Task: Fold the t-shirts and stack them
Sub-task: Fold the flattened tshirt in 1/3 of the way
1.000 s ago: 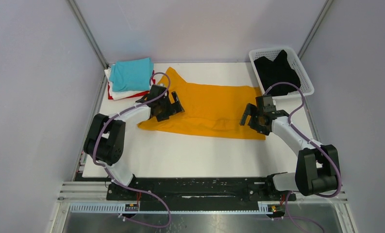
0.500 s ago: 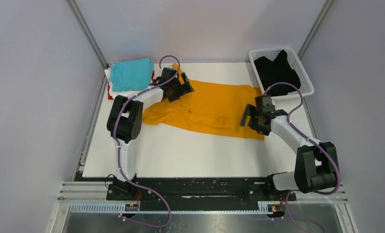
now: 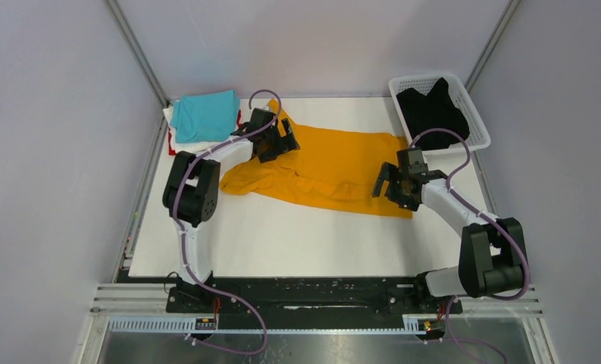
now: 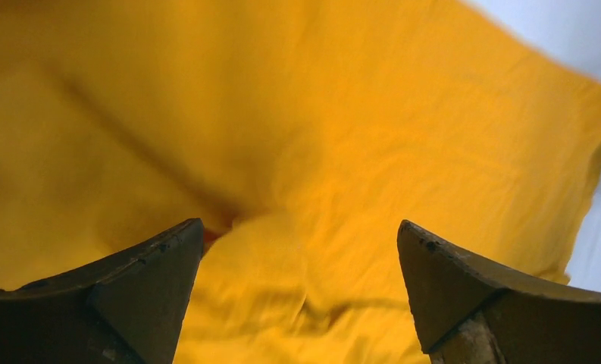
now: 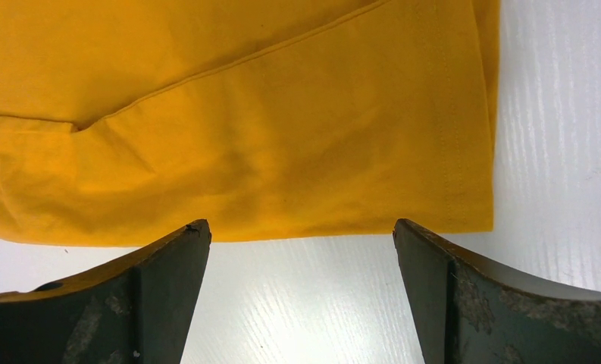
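Note:
The orange-yellow t-shirt lies spread across the middle of the table, rumpled at its left end. My left gripper is open and empty over its upper left part; the cloth fills the left wrist view. My right gripper is open and empty at the shirt's lower right corner, the hem lying just ahead of the fingers. A folded turquoise shirt tops a stack with white and red shirts at the back left. A black shirt lies in the basket.
A white lattice basket stands at the back right corner. The white table runs in front of the shirt; its bare surface shows in the right wrist view. Grey walls and metal posts close in the sides and back.
My left gripper moved from the shirt's lower left up and back toward its upper left, and the shirt's left end bunched up. My right gripper barely shifted.

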Action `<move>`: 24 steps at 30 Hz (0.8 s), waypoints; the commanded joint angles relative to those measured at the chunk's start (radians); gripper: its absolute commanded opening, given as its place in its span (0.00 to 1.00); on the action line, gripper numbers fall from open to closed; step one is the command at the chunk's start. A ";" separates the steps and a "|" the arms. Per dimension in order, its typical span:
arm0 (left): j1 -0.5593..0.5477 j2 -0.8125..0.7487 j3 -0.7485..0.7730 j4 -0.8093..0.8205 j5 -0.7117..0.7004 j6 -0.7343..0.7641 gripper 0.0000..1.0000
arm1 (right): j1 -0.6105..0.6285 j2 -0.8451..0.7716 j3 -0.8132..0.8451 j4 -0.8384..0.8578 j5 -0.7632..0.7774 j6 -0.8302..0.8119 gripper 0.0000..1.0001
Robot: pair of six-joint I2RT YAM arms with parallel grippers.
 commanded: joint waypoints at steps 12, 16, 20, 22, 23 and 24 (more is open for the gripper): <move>0.002 -0.185 -0.251 0.114 -0.081 -0.041 0.99 | 0.042 0.165 0.152 0.088 -0.101 0.048 0.99; 0.002 -0.162 -0.244 0.108 -0.081 -0.044 0.99 | 0.042 0.186 0.153 0.097 -0.092 0.047 0.99; 0.001 -0.140 -0.225 0.110 -0.103 -0.046 0.99 | 0.042 0.210 0.162 0.097 -0.095 0.044 0.99; 0.001 -0.121 -0.208 0.135 -0.102 -0.049 0.99 | 0.043 0.217 0.164 0.095 -0.095 0.042 1.00; 0.002 -0.107 -0.194 0.140 -0.102 -0.052 0.99 | 0.042 0.219 0.163 0.095 -0.095 0.042 0.99; 0.002 -0.092 -0.173 0.141 -0.102 -0.055 0.99 | 0.042 0.219 0.163 0.095 -0.095 0.042 1.00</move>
